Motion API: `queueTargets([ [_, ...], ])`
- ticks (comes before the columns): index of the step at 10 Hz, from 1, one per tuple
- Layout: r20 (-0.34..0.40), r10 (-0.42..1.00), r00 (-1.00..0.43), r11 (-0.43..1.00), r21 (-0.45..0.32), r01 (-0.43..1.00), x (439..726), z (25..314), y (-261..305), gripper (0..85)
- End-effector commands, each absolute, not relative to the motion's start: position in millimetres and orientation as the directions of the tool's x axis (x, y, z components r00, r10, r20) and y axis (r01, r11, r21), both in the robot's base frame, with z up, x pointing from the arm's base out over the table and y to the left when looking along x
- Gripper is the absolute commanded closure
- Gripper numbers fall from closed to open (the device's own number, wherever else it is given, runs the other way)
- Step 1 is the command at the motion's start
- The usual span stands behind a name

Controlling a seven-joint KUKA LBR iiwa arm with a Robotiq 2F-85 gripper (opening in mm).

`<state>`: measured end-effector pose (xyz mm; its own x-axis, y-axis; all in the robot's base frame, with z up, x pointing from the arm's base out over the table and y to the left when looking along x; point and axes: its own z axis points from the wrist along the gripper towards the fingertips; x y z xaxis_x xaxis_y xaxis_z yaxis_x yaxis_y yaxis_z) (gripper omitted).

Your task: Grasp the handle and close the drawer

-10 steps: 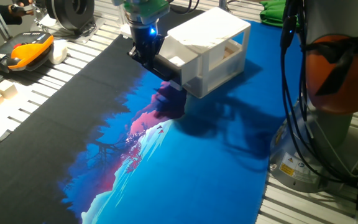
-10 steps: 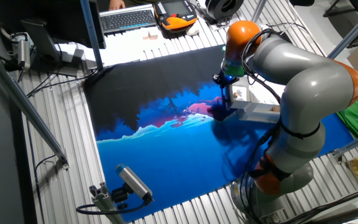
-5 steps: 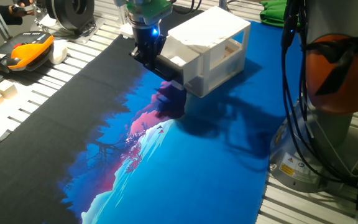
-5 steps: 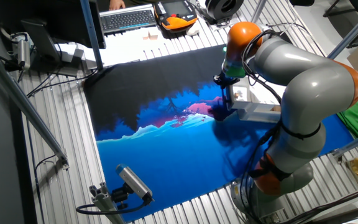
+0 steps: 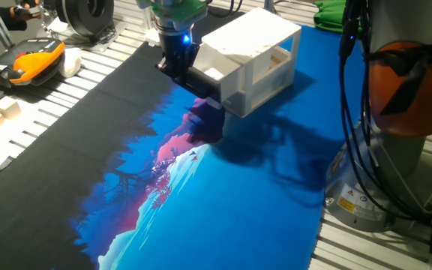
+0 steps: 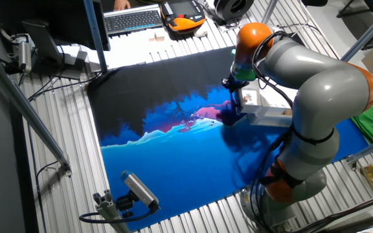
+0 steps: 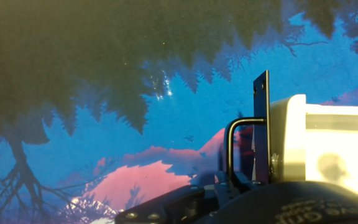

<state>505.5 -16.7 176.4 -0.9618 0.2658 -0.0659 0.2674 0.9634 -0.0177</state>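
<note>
One gripper [image 5: 178, 66] points straight down, clamped on the handle [image 5: 199, 81] (drawer [image 5: 214, 73] well open).

Hidden at the cabinet front

Handle [image 7: 241, 149] cut off low in hand view; drawer [image 7: 328, 152] clipped by right edge. Gripper [image 5: 177, 66] masking the handle in fixed views; jaws' gap impossible to judge.
</note>
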Motion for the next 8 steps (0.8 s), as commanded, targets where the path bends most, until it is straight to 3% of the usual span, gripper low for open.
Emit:
queueTargets([
  [1, -0.065, 0.260, -0.963, 0.965, -0.015, 0.261, 505.3, 176.2, -16.9, 85.0],
  [8, -0.062, 0.282, -0.957, 0.959, -0.004, 0.283, 504.9, 175.9, -18.0, 85.0],
])
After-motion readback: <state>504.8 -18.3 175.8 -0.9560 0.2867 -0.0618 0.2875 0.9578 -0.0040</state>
